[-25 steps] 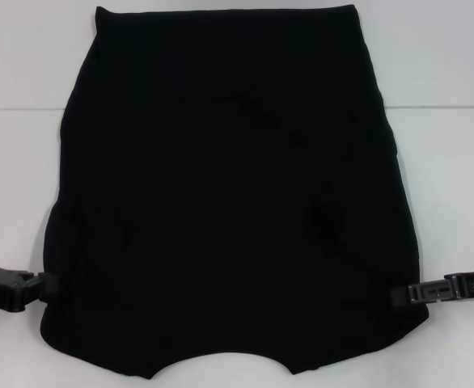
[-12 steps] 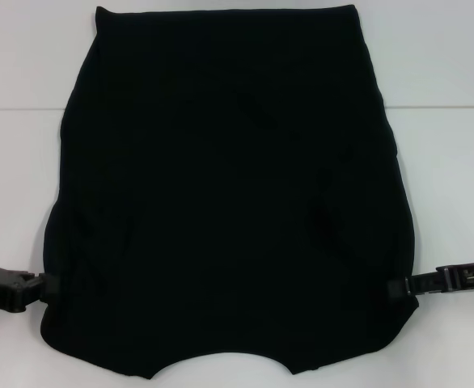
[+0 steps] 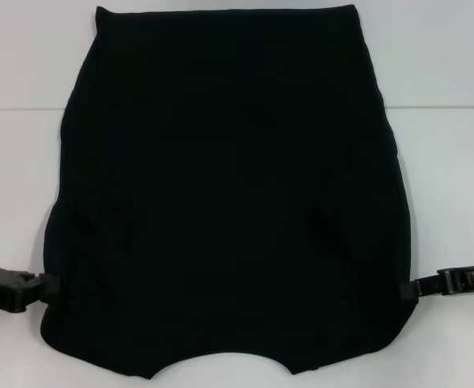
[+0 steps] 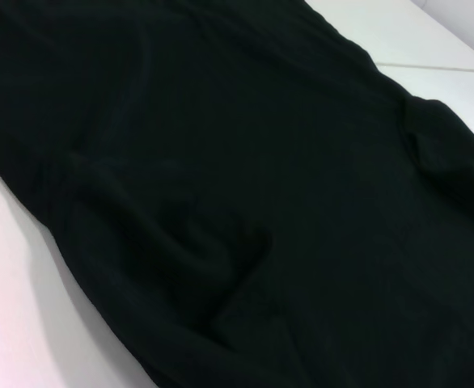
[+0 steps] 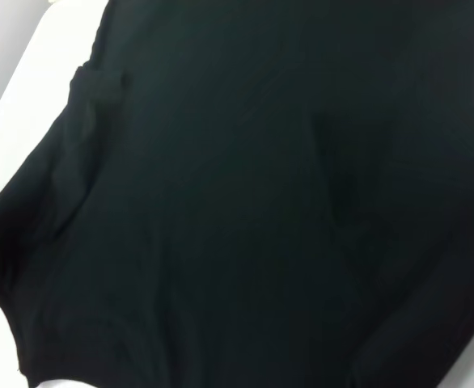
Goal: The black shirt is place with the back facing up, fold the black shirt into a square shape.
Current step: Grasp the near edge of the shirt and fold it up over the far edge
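Lying btwn L pincer (image 3: 44, 286) & R pincer (image 3: 409, 291): black shirt (image 3: 229, 194)

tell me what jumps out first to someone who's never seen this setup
The black shirt dominates: it lies flat on the white table, filling most of the head view, sleeves already folded in and the curved neckline at the near edge. Next come the two grippers low at its sides: the left gripper at the shirt's left edge, the right gripper at its right edge.
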Controlling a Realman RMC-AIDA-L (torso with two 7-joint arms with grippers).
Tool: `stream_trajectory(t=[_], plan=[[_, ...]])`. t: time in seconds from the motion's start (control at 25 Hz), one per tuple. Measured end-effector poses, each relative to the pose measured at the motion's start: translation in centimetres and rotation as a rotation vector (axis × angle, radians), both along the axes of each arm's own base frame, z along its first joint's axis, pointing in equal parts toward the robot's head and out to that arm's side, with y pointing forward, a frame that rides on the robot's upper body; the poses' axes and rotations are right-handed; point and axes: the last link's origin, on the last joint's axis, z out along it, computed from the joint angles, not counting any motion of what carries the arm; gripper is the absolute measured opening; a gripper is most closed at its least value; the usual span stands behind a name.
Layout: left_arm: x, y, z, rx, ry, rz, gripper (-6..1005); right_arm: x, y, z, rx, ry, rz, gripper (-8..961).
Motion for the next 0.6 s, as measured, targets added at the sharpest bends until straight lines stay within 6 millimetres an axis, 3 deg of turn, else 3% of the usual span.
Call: stream_trajectory(t=[0.24, 0.6], plan=[[0.0, -0.1, 0.0, -0.003, -0.009, 0.006, 0, 0.6, -0.4, 0.2, 0.007, -0.002, -0.003, 42], [-0.6, -1.3, 0.4, 0.030, -0.132, 0.158, 0, 2.8, -2.1, 1.4, 0.081, 0.029, 0.003, 42]])
